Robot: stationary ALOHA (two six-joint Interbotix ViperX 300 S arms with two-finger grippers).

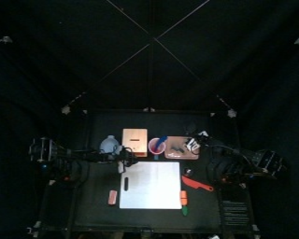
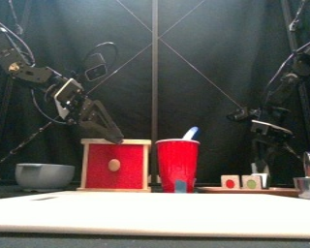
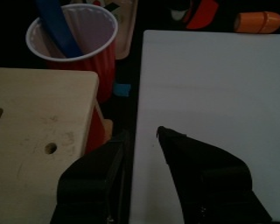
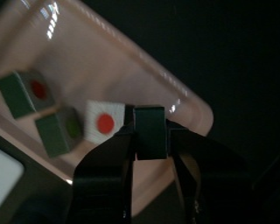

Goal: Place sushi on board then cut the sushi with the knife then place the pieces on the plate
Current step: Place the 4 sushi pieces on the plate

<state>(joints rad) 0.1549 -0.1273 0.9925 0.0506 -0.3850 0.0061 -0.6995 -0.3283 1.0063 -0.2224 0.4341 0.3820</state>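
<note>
**Sushi in tray**

Black table (image 1: 92, 215) is standing inside black curtains (image 1: 64, 65). Three dark green toy sushi blocks (image 4: 63, 129) are sitting in the flat pink tray (image 4: 95, 52). The right gripper (image 4: 149, 114) is hovering above them, jaws closed on a dark block. The left gripper (image 3: 143, 136), jaws parted, is hanging over the white cutting board (image 3: 213, 79).

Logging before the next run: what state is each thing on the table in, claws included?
white board: flat, bare
red cup: upright, blue knife inside
wooden box: drawer shut
pink tray: holds three sushi pieces
left claw: open, empty
right claw: shut on a dark block, above pink tray
</note>
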